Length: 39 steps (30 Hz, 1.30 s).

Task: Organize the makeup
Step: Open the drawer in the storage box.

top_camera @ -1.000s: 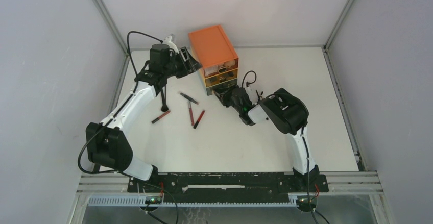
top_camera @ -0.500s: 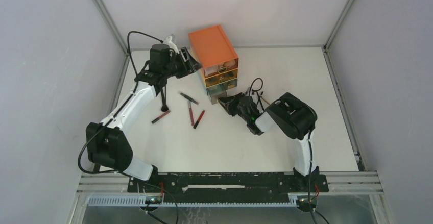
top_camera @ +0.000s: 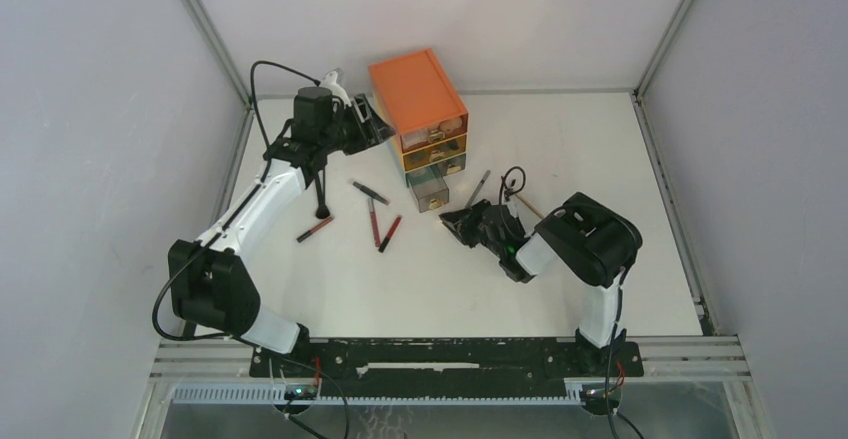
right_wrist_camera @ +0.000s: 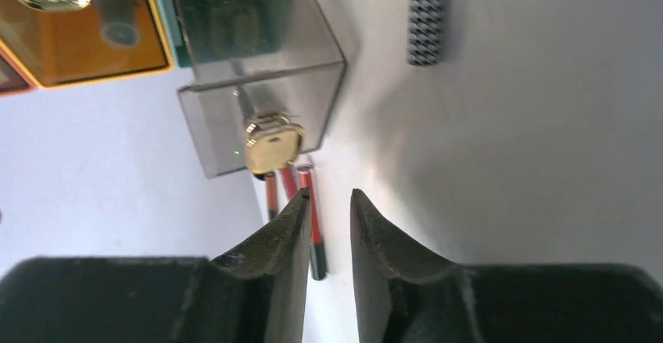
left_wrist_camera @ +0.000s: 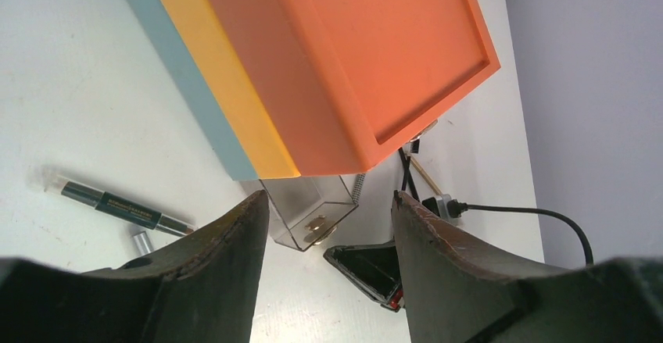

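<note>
The makeup lies loose on the white table: a black pencil (top_camera: 370, 192), two red pencils (top_camera: 373, 221) (top_camera: 390, 233) and a red-and-black one (top_camera: 315, 228) left of centre. Two thin brushes (top_camera: 478, 187) (top_camera: 527, 205) lie by my right arm. My right gripper (top_camera: 450, 221) (right_wrist_camera: 330, 196) hovers low just in front of the pulled-out clear drawer (right_wrist_camera: 258, 77), facing its gold knob (right_wrist_camera: 274, 144); its jaws stand a narrow gap apart with nothing between. My left gripper (top_camera: 378, 124) (left_wrist_camera: 330, 202) is open and empty beside the chest's left side.
The orange four-drawer chest (top_camera: 418, 94) stands at the back centre, its bottom left drawer (top_camera: 430, 191) drawn out toward me. A black brush lies under my left arm. A houndstooth-patterned brush handle (right_wrist_camera: 428, 15) lies right of the drawer. Walls enclose the table.
My right gripper has drawn back from the chest toward the near right; the bottom left drawer came out with it, the knob is now free, and the jaws have narrowed. The left arm has not moved.
</note>
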Tool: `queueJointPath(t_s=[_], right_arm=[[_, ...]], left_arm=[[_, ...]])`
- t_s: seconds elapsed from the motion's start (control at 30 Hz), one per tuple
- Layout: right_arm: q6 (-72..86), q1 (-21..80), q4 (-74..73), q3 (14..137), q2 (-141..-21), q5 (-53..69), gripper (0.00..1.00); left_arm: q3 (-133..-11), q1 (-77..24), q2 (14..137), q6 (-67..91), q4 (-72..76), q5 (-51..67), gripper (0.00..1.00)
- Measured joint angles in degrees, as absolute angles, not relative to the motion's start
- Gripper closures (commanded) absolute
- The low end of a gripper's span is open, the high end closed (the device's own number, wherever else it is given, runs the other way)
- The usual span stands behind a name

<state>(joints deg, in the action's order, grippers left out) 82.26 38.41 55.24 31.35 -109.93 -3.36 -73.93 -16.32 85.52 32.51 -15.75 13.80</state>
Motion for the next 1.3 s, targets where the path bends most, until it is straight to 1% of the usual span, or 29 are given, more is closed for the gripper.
queueJointPath(t_s=[0.1,0.17,0.27,0.37,0.5,0.7,0.9,1.07,1.3], right_arm=[[79.2,38.41,51.94,29.69,-107.28,-3.16,0.56],[75.99,38.41,47.64,29.65,-103.77,-3.64,0.47],[69.38,38.39,37.89,32.08,-96.71,-5.3,0.4],[61.98,38.28,28.62,38.02,-92.23,-7.25,0.36],[53.49,37.43,19.38,45.93,-91.02,-9.06,0.35],[46.22,35.22,9.65,54.08,-94.08,-8.71,0.35],[43.42,33.74,4.95,59.07,-99.04,-6.26,0.35],[42.44,33.34,2.46,62.37,-102.59,-3.75,0.35],[42.26,33.21,0.97,63.53,-104.62,-0.99,0.37]], left_arm=[[-73.93,-16.32,85.47,32.34,-16.23,13.61,0.36],[-73.93,-16.32,85.32,31.99,-16.73,13.26,0.36],[-73.93,-16.32,84.49,31.44,-17.56,12.4,0.36],[-73.67,-16.32,82.81,30.98,-17.76,11.57,0.35],[-73.12,-16.32,81.19,30.46,-17.8,10.37,0.31],[-73.12,-17.89,81.14,27.83,-19.22,6.22,0.28],[-73.12,-20.73,81.6,24.51,-19.92,4.1,0.25],[-72.4,-22.59,81.87,21.78,-18.96,3.09,0.24],[-71.72,-23.57,84.03,20.01,-17.52,3.29,0.24]])
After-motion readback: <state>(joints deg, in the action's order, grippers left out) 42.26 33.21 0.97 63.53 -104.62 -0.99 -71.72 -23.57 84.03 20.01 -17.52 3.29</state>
